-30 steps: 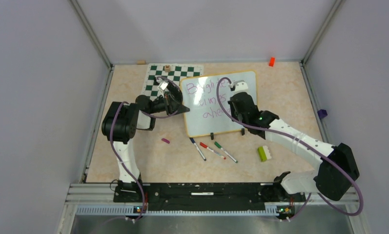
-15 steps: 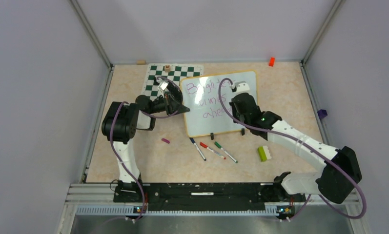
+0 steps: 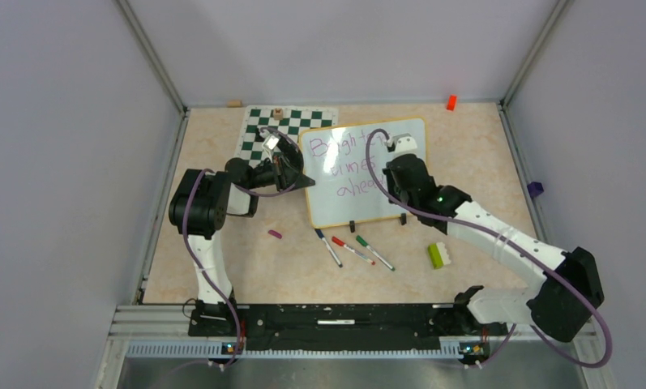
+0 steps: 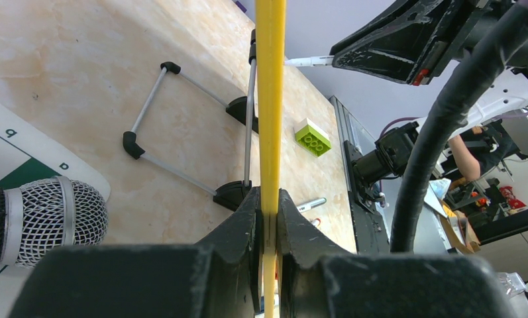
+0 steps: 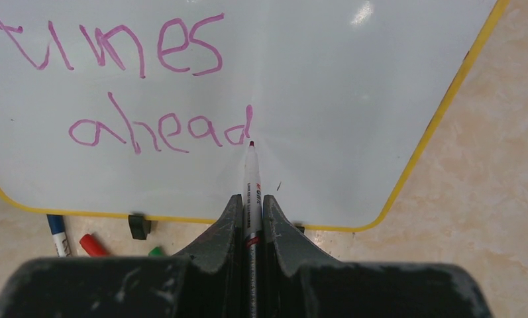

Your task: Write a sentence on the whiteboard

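Two tools clenched, left tool (image 4: 267,199) on the yellow rim of the whiteboard (image 3: 388,203) on the counter (image 3: 222,243), partly over the chess mat (image 3: 258,130), right tool (image 5: 251,202) around a marker (image 5: 252,175), tip just beside the last "d" of the purple sentence (image 3: 345,168).

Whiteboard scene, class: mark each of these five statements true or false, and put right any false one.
1. The right gripper is shut on a marker whose tip is by the "d" of "ahead". True.
2. The left gripper is open, clear of the whiteboard. False: it is shut on the board's yellow rim.
3. Three loose markers lie on the table by the board's near edge. True.
4. The green block sits on the whiteboard. False: it lies on the table, right of the loose markers.
5. The writing is green. False: it is purple.
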{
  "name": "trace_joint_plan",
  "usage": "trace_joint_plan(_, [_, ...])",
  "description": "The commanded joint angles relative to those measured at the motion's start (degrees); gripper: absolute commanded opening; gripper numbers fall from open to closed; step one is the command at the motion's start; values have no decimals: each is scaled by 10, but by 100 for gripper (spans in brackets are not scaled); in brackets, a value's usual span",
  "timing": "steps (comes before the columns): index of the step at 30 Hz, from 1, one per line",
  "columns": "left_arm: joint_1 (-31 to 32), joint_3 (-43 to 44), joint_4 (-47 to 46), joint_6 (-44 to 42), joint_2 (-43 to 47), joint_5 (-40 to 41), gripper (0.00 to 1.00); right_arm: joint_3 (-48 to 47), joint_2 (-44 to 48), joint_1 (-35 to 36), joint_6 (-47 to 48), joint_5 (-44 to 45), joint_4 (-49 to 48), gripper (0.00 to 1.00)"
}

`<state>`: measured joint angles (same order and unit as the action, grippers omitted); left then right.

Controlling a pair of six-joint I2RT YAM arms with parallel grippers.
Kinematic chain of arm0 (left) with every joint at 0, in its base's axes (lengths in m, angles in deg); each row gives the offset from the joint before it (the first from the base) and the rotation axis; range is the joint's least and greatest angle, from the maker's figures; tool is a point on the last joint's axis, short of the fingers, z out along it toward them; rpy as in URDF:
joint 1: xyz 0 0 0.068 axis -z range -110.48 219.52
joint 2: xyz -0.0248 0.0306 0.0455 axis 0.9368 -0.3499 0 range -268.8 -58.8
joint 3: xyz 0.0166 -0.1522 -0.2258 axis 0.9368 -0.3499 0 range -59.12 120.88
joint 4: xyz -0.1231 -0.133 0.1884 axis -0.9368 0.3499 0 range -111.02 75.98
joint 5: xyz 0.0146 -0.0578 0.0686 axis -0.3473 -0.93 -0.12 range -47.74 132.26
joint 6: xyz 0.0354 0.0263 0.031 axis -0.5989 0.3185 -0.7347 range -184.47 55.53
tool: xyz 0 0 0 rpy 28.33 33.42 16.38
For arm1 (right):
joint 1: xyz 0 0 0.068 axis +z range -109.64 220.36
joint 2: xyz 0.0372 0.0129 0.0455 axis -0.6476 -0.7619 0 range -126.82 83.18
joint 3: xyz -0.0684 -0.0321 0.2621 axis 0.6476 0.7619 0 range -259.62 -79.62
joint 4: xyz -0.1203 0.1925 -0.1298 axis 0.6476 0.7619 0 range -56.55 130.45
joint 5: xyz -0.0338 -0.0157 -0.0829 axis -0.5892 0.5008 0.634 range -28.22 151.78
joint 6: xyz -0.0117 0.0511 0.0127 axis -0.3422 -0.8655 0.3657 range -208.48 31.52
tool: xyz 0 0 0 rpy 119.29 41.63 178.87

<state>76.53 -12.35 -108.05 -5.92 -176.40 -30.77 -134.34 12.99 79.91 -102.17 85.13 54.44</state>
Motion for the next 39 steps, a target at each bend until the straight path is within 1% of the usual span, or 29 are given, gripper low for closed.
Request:
trace_joint_plan(1, [4, 5, -58, 5, 16, -12, 0, 9, -22, -9, -6, 22, -26, 0])
trace_joint_plan(7, [4, 4, -58, 4, 16, -13, 0, 12, -38, -9, -8, 44, -35, 0])
trace_joint_plan(12, [4, 5, -58, 4, 16, -13, 0, 12, -26, -11, -9, 42, -32, 0])
trace_joint_plan(18, [4, 1, -57, 0, 20, -13, 0, 22, 45, -11, -11, 28, -23, 0])
trace_joint_plan(22, [4, -9, -58, -10, 30, -11, 8, 52, 98, -11, -13, 27, -41, 0])
trace_joint_plan(24, [4, -11, -58, -12, 33, -11, 16, 69, 120, -11, -16, 23, -54, 0])
trace_joint_plan(25, [4, -13, -58, -15, 35, -12, 26, 77, 130, -11, -17, 20, -58, 0])
trace_joint_plan(26, [4, -18, -58, -19, 39, -12, 41, 82, 139, -11, -20, 18, -61, 0])
trace_joint_plan(27, [4, -25, -58, -26, 47, -9, 53, 87, 145, -11, -23, 17, -63, 0])
trace_joint_plan(28, [4, -34, -58, -35, 57, -7, 63, 90, 150, -11, -24, 17, -64, 0])
trace_joint_plan(29, [3, -44, -58, -43, 65, -4, 70, 92, 154, -11, -24, 16, -63, 0])
trace_joint_plan(30, [2, -50, -57, -49, 71, 0, 74, 93, 155, -11, -24, 16, -61, 0])
trace_joint_plan(33, [-6, -54, -58, -45, 75, 2, 81, 90, 159, -10, -26, 15, -51, 0])
trace_joint_plan(34, [-8, -55, -58, -43, 75, 3, 90, 90, 161, -10, -26, 15, -49, 0])
trace_joint_plan(35, [-10, -57, -58, -43, 77, 4, 98, 89, 164, -10, -27, 15, -47, 0])
trace_joint_plan(39, [-20, -70, -58, -45, 94, 4, 99, 89, 179, -11, -26, 17, -40, 0])
